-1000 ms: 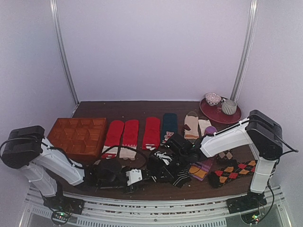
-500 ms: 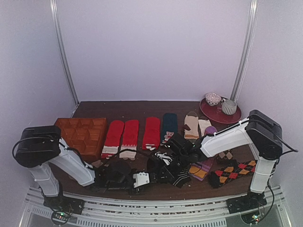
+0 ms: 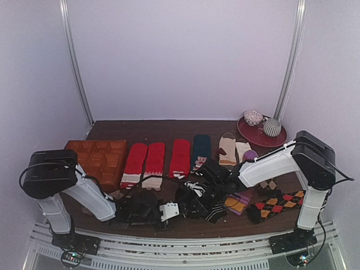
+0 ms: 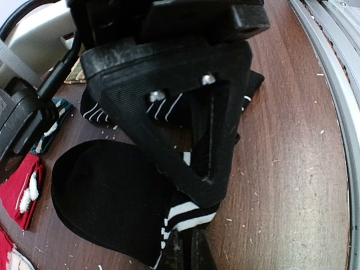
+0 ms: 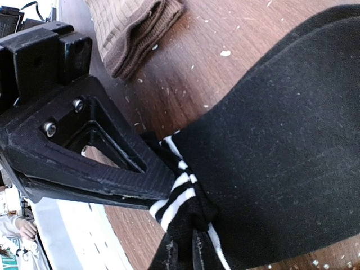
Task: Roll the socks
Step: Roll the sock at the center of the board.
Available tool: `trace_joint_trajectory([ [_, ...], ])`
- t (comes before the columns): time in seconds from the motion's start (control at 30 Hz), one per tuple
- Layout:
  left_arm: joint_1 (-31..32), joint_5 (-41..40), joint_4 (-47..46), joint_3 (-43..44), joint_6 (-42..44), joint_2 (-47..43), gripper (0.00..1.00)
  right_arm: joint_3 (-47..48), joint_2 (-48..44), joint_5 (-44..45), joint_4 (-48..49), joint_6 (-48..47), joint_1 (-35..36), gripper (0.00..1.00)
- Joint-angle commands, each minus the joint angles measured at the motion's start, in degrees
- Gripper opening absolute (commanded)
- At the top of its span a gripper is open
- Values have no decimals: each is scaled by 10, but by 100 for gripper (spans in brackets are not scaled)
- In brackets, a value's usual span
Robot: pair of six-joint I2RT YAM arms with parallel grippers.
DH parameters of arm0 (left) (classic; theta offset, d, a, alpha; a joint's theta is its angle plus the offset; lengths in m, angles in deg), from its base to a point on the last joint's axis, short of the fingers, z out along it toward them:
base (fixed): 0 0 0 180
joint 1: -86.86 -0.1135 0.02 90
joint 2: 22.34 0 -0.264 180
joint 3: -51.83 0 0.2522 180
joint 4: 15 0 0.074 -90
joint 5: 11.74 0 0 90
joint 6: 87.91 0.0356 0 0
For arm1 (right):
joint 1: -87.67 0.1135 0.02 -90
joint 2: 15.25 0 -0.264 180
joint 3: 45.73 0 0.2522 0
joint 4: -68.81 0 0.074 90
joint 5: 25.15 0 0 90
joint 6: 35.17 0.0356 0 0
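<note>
Two short black ankle socks (image 3: pixel 207 207) lie bunched together close to the near edge of the bench (image 3: pixel 163 128), about midway along it. One is a mostly black sock (image 4: pixel 107 197), flat, matte and rounded at the toe, and its cuff (image 4: pixel 183 216) carries a few broad white bands. The other, a thin-striped sock (image 4: pixel 95 108), lies just to the right of it, along the near edge, and shows fine white lines across dark fabric. It is partly hidden under the arms.

Both arms meet over this pair. The left gripper (image 4: pixel 185 256) is pinched narrow on the banded cuff, with the fabric running straight in between its tips. The right gripper (image 5: pixel 183 256) is closed just as tightly on the same cuff from the opposite side, so the bands bunch and twist where the two meet. The two grippers' triangular fingers sit just beside one another there.

A folded tan sock (image 5: pixel 135 28) lies near them on the bare wood. Farther back, red socks (image 3: pixel 154 160) lie in a row beside a wooden compartment tray (image 3: pixel 93 160) toward the left edge, and argyle socks (image 3: pixel 275 203) lie near the right edge.
</note>
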Motion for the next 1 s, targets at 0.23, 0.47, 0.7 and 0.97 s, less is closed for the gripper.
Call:
trace_joint_trajectory([
  [0.23, -29, 59, 157, 29, -140, -9, 0, -47, -43, 81, -52, -50, 6, 31],
  [0.47, -53, 126, 192, 15, -215, 17, 0, -174, -198, 202, 162, -97, 29, 40],
  [0.7, -60, 155, 205, 14, -232, 40, 0, -274, -262, 373, 327, -238, 136, 45],
  [0.97, -63, 160, 206, 14, -230, 44, 0, -245, -201, 389, 349, -329, 161, 44],
])
